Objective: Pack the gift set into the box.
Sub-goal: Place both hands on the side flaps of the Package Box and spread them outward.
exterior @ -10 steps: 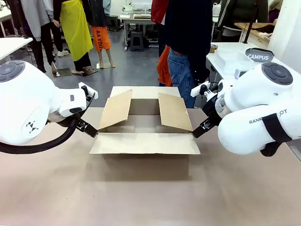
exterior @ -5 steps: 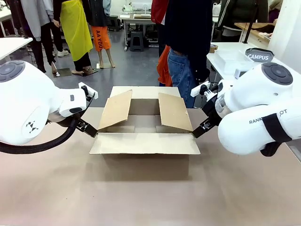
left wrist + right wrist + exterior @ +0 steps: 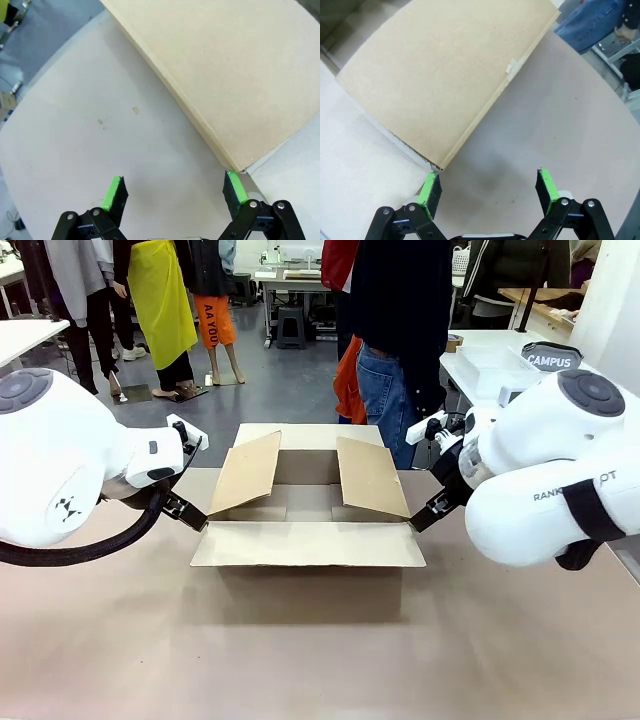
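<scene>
Writing: "CAMPUS" in white on a black label (image 3: 550,360) behind the right arm (image 3: 545,480); partial "RANK…OT" on that arm's casing.
Box (image 3: 305,585): mid-table (image 3: 300,670), open, side flaps tilted up and inward, near flap folded out flat.
Left gripper (image 3: 173,192): fingers spread apart over bare tabletop at the near left corner, flap corner just beside one green pad (image 3: 235,186).
Right gripper (image 3: 487,187): fingers spread apart likewise at the near right corner.
Front and right wrist views: person (image 3: 400,320) standing behind.
</scene>
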